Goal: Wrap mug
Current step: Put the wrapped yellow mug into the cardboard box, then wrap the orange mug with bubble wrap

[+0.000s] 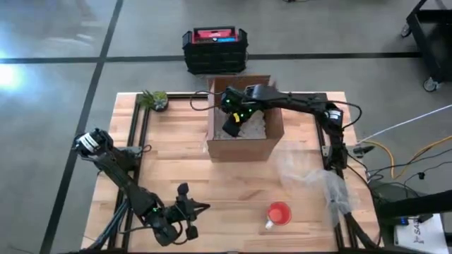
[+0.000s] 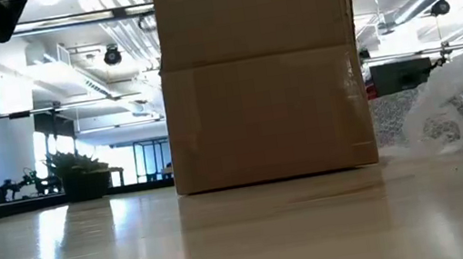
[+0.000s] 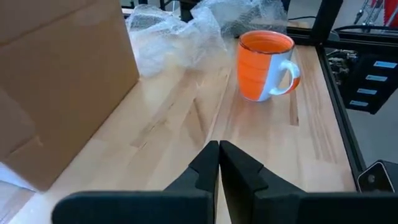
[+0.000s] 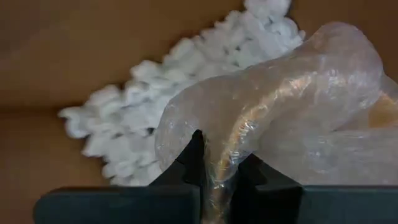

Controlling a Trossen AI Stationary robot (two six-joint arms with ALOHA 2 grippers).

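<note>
Resting low over the near left part of the pale wooden table [image 1: 233,180], the left gripper [image 1: 189,208] is keeping its two dark fingers [image 3: 205,165] pressed together with nothing between them. Ahead of those closed fingers, the orange and white ceramic mug [image 3: 266,66] is standing upright on the boards, handle turned away from the tall brown cardboard box [image 3: 59,81] that is sitting to one side of the claw. Beyond the mug, crumpled clear bubble wrap [image 3: 180,31] is lying on the wood. Further right, the right gripper [image 1: 233,116] is reaching down inside the open box, its fingers pinching narrowly on a bundle wrapped in clear bubble film [image 4: 273,112]. Past that bundle, white foam packing peanuts [image 4: 155,118] are lying against the box's inner wall.
</note>
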